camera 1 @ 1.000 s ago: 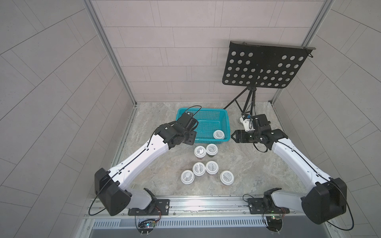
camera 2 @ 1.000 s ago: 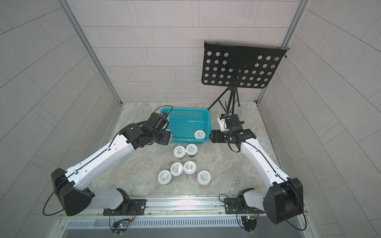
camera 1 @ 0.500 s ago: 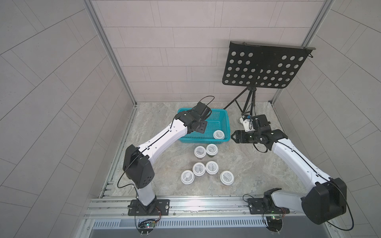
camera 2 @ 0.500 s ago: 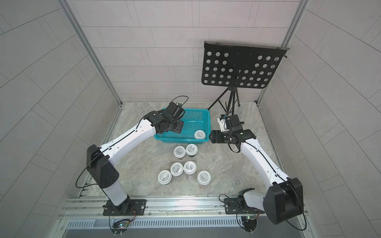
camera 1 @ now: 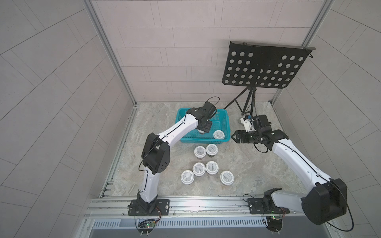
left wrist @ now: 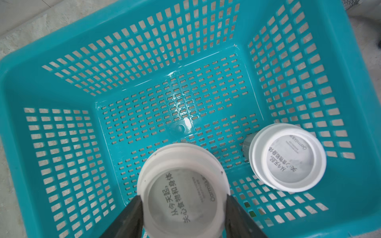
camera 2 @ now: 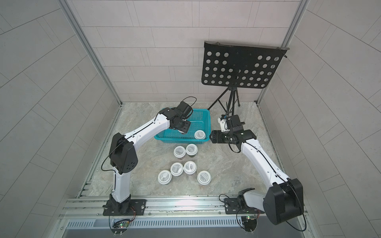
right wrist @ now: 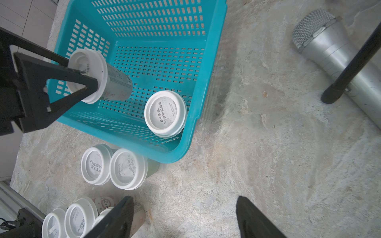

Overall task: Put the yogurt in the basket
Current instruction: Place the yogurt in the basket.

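Now: nearest you, four yogurt cups (camera 1: 212, 168) in row on table (camera 1: 247, 164), pair (camera 1: 200, 151) just before basket (camera 1: 202, 141). Inside basket, one cup (camera 1: 219, 135) upright at near right corner. Your left claw (left wrist: 182, 199) clamps another cup (right wrist: 115, 86) by lid rim, above basket floor. Your right claw (right wrist: 183, 201) gapes wide, empty, just beside basket. Far back, music stand (camera 1: 263, 68), apart from basket.

my left arm (camera 1: 177, 130) and right arm (camera 1: 294, 156): white link shells, black joint housings, thin black cables. left gripper (left wrist: 183, 197): black triangular fingers (left wrist: 127, 218).
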Controlling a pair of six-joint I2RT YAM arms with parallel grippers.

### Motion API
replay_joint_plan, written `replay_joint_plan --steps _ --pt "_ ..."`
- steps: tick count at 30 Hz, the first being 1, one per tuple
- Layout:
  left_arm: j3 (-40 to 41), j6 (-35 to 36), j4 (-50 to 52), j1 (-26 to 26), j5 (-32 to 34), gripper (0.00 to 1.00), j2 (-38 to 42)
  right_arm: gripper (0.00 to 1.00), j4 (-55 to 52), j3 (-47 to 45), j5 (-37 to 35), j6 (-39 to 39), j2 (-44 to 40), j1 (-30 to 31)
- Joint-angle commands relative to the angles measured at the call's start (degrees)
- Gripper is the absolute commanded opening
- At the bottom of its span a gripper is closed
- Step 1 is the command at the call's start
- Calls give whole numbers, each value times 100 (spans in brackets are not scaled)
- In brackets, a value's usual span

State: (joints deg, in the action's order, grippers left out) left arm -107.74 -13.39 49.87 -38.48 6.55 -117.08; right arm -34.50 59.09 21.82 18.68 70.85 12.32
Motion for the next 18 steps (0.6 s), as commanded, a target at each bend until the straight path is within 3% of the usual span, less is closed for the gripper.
replay_joint_plan --steps 1,18 --pt "-219 106 276 18 -217 63 -202 82 -30 -12 24 -35 -81 -28" --pt "-295 200 372 -39 -530 63 -648 82 -14 -14 75 -47 -20 -54"
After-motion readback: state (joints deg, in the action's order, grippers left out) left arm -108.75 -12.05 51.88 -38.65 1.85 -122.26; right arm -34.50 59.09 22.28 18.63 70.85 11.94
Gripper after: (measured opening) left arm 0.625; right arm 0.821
